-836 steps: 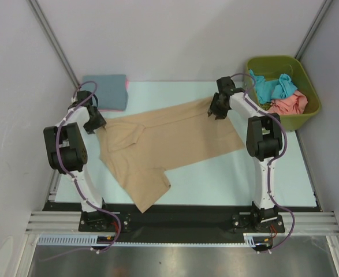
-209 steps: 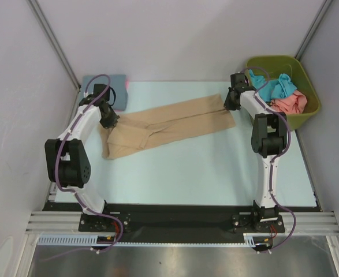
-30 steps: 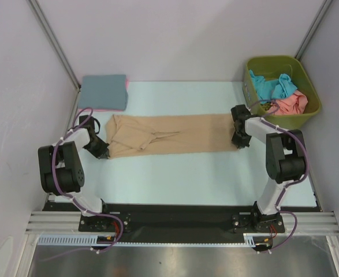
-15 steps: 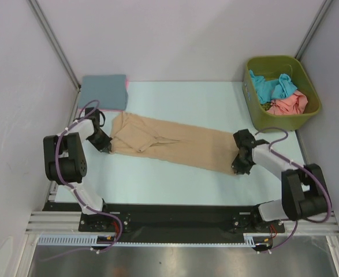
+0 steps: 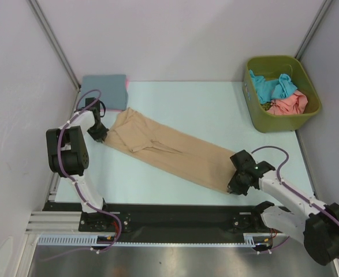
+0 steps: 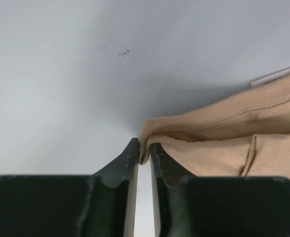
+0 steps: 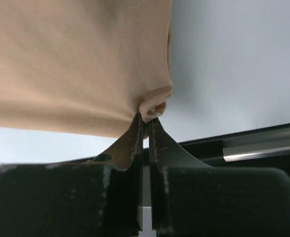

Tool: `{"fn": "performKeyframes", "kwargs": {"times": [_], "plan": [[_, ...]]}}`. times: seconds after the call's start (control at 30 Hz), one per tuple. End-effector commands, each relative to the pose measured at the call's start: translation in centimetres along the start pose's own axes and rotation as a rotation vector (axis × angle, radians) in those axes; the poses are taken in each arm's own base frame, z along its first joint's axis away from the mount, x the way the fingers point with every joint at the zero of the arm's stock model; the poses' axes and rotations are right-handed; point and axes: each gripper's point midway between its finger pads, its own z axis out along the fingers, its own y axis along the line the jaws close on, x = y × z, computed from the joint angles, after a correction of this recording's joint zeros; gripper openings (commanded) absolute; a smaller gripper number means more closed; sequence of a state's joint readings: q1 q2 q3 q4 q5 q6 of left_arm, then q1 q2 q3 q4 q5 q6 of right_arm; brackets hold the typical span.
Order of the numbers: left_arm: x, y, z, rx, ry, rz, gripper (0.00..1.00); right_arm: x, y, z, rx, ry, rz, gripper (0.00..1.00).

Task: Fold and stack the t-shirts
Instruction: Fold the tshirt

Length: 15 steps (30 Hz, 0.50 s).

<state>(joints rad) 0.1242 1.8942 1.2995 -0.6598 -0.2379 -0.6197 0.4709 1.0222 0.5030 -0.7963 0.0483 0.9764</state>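
Folded tan cloth t-shirt [image 5: 169, 151] now lies more diagonal on the pale table [image 5: 215, 109]. Right pincer [image 5: 234, 186], pinching one end, moved toward the near edge. Left pincer [image 5: 100, 134] nips the other end, shifted back.

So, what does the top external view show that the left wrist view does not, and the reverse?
Only top external: the green bin holding a teal shirt and a salmon shirt, the folded blue shirt at the far left, and the right claw pinching the near end of the tan t-shirt. Only left wrist: a white label at the cloth's edge, and dark specks on the table. Both: the left claw closed on the tan t-shirt's folded edge.
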Motion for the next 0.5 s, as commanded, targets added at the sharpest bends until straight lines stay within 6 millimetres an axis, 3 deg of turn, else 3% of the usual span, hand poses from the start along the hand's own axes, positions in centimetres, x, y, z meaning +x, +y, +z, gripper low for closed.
{"fn": "performKeyframes", "kwargs": {"times": [0.0,0.03,0.1,0.23,0.3,0.33,0.4,0.43,0.47], "plan": [[-3.3,1.8,-1.7,-0.066,-0.118,0.020,0.21,1.0,-1.6,-1.0,0.024,0.015,-0.032,0.07],[-3.1,1.9,-1.9,-0.062,-0.112,0.019,0.33,0.8,-1.4,-1.4,0.009,0.006,-0.044,0.13],[-2.7,2.0,-3.0,-0.043,-0.111,0.008,0.41,0.0,-0.1,-2.9,-0.046,-0.025,-0.114,0.31],[-2.9,2.4,-6.2,0.016,-0.172,-0.027,0.62,-1.9,1.7,-5.6,-0.103,-0.108,-0.243,0.55],[-3.1,2.8,-8.3,0.043,-0.205,-0.034,0.63,-3.5,3.3,-6.9,-0.141,-0.179,-0.316,0.71],[-3.1,2.9,-9.1,0.058,-0.218,-0.036,0.63,-4.0,3.9,-7.2,-0.151,-0.201,-0.323,0.74],[-2.4,3.0,-10.0,0.099,-0.220,-0.019,0.64,-6.0,7.3,-8.2,-0.221,-0.275,-0.375,0.77],[-2.6,3.1,-11.6,0.135,-0.255,-0.025,0.64,-6.9,8.4,-8.3,-0.221,-0.294,-0.367,0.81],[-1.7,2.9,-11.8,0.173,-0.243,-0.017,0.65,-8.0,10.9,-9.1,-0.280,-0.327,-0.370,0.81]]}}
